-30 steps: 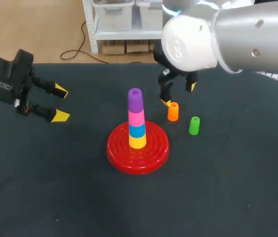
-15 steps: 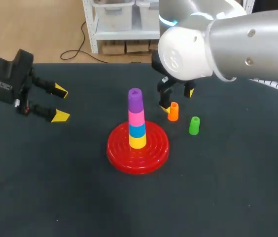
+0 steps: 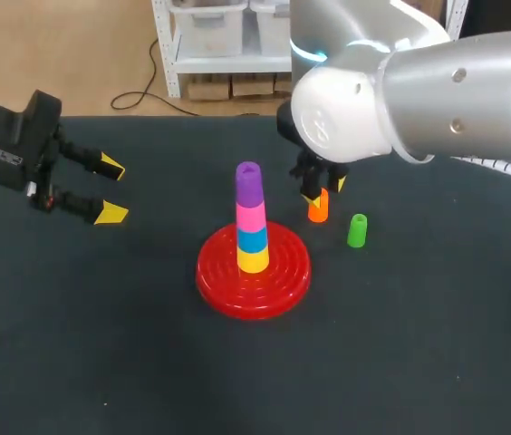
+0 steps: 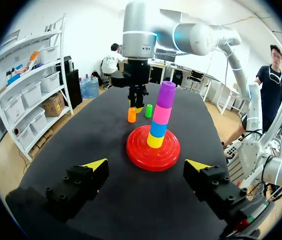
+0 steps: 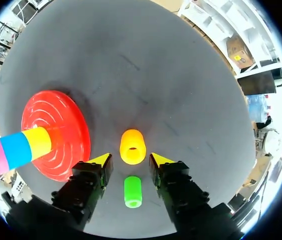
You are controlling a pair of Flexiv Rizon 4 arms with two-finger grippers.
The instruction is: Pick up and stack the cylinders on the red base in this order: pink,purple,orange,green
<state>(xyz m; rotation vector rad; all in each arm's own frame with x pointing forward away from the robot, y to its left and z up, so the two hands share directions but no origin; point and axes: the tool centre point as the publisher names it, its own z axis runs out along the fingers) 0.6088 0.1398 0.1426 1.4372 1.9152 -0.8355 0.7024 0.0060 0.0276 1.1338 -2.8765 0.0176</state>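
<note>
Right claw (image 5: 131,161) is half open and closing, having dropped and slid in over the last second. Its tips are now straddling the orange cylinder (image 5: 132,146), upright on the table (image 3: 147,362) near the green cylinder (image 5: 132,191). No squeeze yet. Purple cylinder (image 3: 248,184) is already topping the stack on the red base (image 5: 61,125), so orange is looking due next. Left claw (image 3: 107,190) is idling wide, well apart.

Your right gripper (image 3: 324,191) has come down and eased in over the small orange plastic cylinder (image 3: 318,209) on the bench (image 3: 419,344). A second ago its yellow tips hung above and behind the cylinder. Now they flank its top, with a gap on each side. The arm's grey elbow has swung nearer the stack.
</note>
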